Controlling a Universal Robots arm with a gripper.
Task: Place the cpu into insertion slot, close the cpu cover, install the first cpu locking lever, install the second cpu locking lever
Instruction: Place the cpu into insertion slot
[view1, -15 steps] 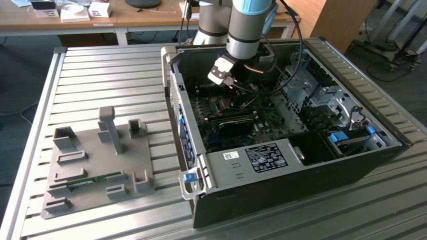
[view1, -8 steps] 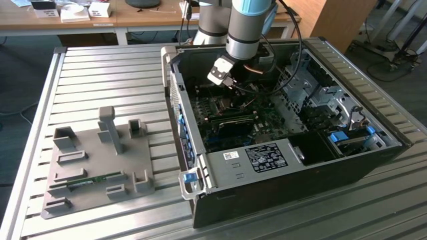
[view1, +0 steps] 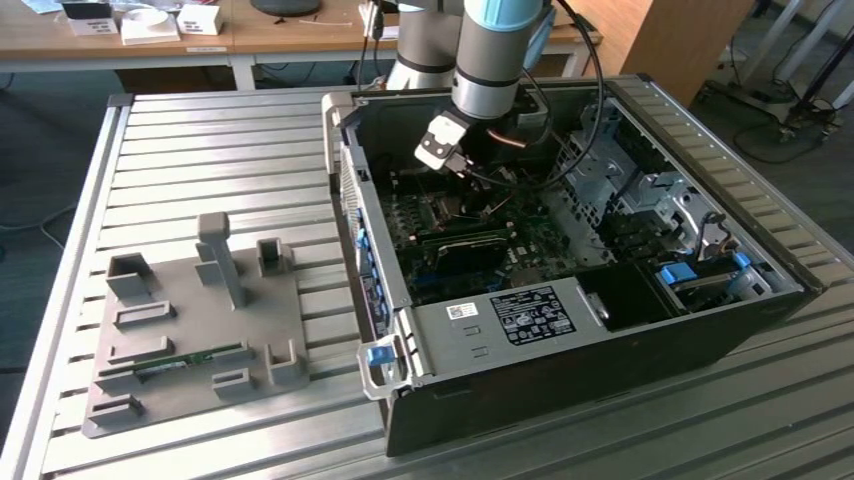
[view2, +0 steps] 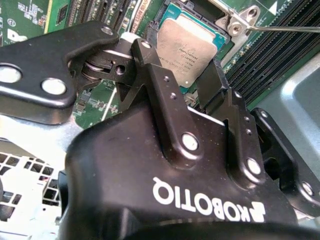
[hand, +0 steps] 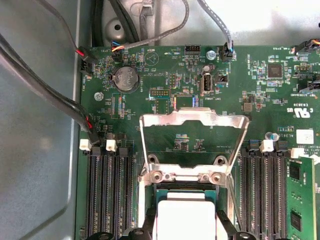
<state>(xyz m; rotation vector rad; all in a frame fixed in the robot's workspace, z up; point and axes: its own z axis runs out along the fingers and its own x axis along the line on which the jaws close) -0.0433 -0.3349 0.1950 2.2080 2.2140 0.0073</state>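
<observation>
My gripper (view2: 182, 75) reaches down inside the black computer case (view1: 574, 360), over the green motherboard (hand: 165, 75). The cpu (view2: 187, 45), a flat square chip with a silver-grey top, lies level in the insertion slot (hand: 180, 189), whose teal rim shows around it. Both black fingers (view2: 150, 65) stand at opposite sides of the cpu (hand: 182, 217), open. Beyond the slot, the cpu cover (hand: 192, 116), a thin metal frame, stands swung up on its hinge. A thin wire locking lever (view2: 285, 29) sticks out beside the hinge bracket (view2: 240, 22).
Long black memory slots (hand: 107, 195) flank the socket, and a green memory module (hand: 300, 200) sits in one. Cables (hand: 50, 95) run along the case wall. A grey fixture block (view1: 200, 320) stands on the slatted metal table (view1: 200, 130) at the exterior view's left.
</observation>
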